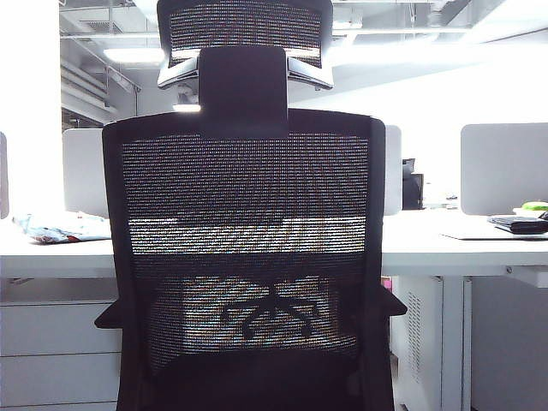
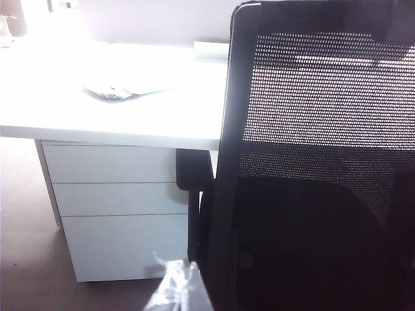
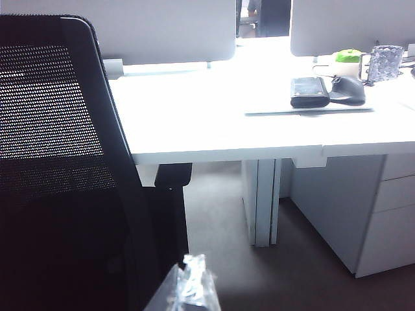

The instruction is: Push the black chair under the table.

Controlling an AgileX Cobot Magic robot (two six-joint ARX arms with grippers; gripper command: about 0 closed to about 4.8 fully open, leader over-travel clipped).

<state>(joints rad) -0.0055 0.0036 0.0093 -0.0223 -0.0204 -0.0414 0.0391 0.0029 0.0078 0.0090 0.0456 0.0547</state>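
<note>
Exterior view: we are looking straight at the back of the black chair (image 1: 247, 257), which is filling the middle of the frame, with its mesh headrest (image 1: 245, 34) rising above it. The table (image 1: 445, 244) is running behind the chair; its white top is showing through the mesh, and the chair's armrests are sitting just below the table edge. A drawer unit (image 1: 56, 351) is standing under the table to the chair's left side, white legs (image 1: 454, 342) to its right. Neither gripper is showing here.

Left wrist view: we are seeing the chair's left frame edge and an armrest (image 2: 193, 170) tucked just under the table edge. The left gripper (image 2: 178, 291) is peeking in as a pale, wrapped tip just beside the chair's frame; we cannot tell whether its fingers are spread or closed, or whether it is touching the frame.

Right wrist view: the right gripper (image 3: 188, 288) is showing the same way, near the chair's right frame edge; again we cannot tell its state or contact. A mouse (image 3: 348, 89) and a cup (image 3: 386, 62) are sitting on the table, well apart from the chair.

Risks, as we are judging them: an uneven push from the two arms could swivel or roll the chair sideways toward the drawer unit, and the armrests could catch on the table edge.
</note>
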